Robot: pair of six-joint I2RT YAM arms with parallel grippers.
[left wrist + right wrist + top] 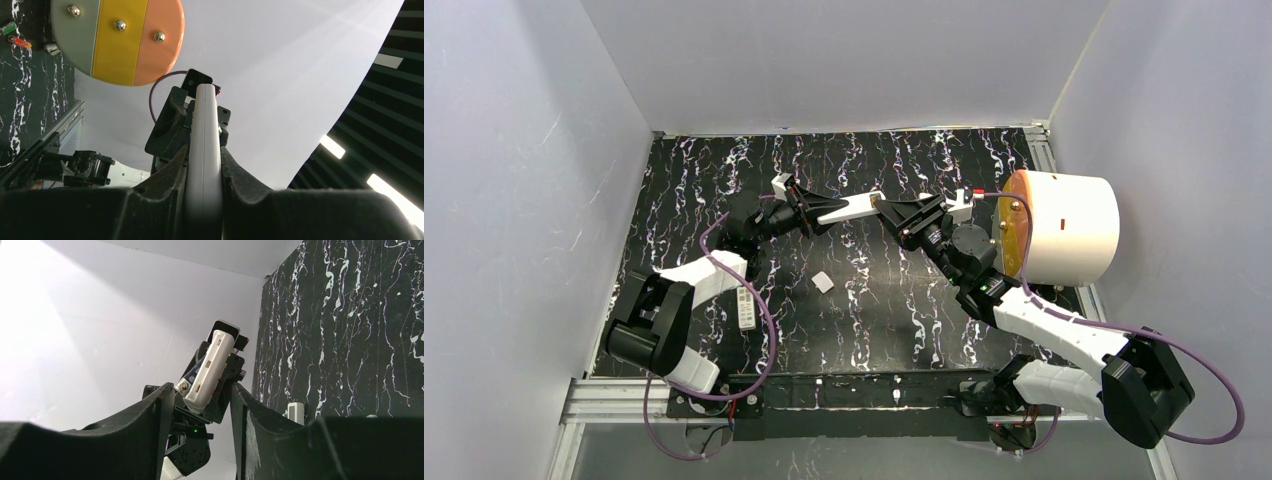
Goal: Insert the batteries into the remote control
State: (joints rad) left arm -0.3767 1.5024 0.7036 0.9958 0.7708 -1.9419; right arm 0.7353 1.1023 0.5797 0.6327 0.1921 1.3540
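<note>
remote control [856, 207]: held aloft over the far middle of the desk, long axis running left edge to right edge, seen edge-on from the left wrist.
left gripper [204, 152]: clamped on the remote's left end, pads flat against both faces.
right gripper [201, 390]: jaws apart, facing the remote's free right end head-on; contact not clear.
batteries [19, 41]: small red- and green-tipped pieces lying toward the right edge beside the round drum [1064, 225]; possibly one more in the bay, too small to tell.
nearer arm: right, judged best placed to fetch them.
also on desk: second remote [746, 308] near the left edge, white cover [822, 282] at centre.
</note>
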